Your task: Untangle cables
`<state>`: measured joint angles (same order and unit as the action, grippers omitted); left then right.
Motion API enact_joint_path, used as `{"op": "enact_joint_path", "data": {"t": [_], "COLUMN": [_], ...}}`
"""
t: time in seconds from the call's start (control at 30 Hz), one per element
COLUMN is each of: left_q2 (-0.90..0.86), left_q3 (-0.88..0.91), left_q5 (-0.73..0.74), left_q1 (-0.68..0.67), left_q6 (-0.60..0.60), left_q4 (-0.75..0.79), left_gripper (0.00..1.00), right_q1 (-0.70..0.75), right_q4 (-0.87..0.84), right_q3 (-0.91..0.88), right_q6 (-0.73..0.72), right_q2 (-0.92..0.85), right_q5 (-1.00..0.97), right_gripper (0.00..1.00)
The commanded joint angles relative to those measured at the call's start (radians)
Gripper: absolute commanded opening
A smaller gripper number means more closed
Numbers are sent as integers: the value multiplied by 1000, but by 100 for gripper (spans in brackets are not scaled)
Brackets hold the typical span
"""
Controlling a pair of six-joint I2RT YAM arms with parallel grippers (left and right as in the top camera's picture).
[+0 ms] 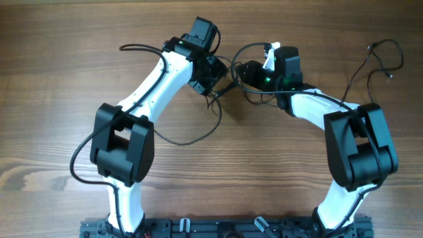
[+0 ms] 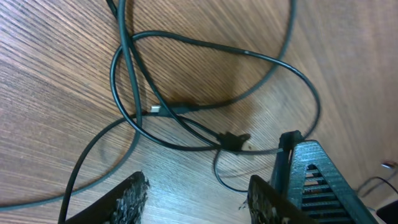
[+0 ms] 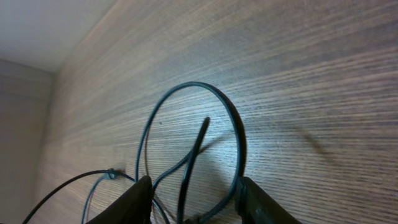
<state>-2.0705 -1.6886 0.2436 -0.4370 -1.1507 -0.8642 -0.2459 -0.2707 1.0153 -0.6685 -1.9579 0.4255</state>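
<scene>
A wood-grain tabletop (image 1: 53,86) is carrying everything. Thin black cables (image 2: 205,43) are lying on it in loose, overlapping loops near the far middle, crossing one another, small plug ends showing. A separate thin black cord (image 1: 398,47) is curling by the far right corner.

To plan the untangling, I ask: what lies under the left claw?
Under the open left claw, black cables cross in loops on the wooden table, with a small plug among them. From above, the claw itself hides this spot.
</scene>
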Motion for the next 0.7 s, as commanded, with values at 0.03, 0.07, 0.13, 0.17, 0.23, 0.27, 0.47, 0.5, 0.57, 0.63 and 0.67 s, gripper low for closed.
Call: {"op": "enact_joint_path", "data": {"t": [0.03,0.07,0.13,0.17,0.23,0.27,0.47,0.5,0.57,0.63,0.67], "left_q2": [-63,-64,-65,-65,-66,-66,-72,-77,-85,-98,-104], "left_q3": [-10,-10,-10,-10,-10,-10,-10,-10,-10,-10,-10], "left_q5": [73,96,138,157,193,196,193,194,194,194,194], "left_q1": [-3,-3,-2,-2,-2,-2,-6,-6,-6,-6,-6], "left_q6": [-10,-10,-11,-11,-10,-10,-11,-19,-48,-100,-133], "left_q4": [3,8,17,21,22,21,15,15,13,11,11], "left_gripper": [54,54,54,54,54,52,35,34,34,36,40], "right_q1": [-3,-3,-3,-3,-3,-3,-3,-3,-3,-3,-3], "right_q4": [-6,-9,-11,-11,-14,-14,-21,-21,-21,-21,-21], "right_q3": [5,5,5,5,5,5,5,5,5,5,5], "right_q6": [-14,-14,-13,-13,-13,-13,-13,-13,-13,-13,-13], "right_q2": [-54,-57,-59,-59,-59,-59,-59,-59,-59,-59,-59], "right_q5": [-7,-7,-7,-8,-8,-8,-7,-7,-7,-7,-7], "right_gripper": [45,45,45,45,45,45,45,45,45,45,45]}}
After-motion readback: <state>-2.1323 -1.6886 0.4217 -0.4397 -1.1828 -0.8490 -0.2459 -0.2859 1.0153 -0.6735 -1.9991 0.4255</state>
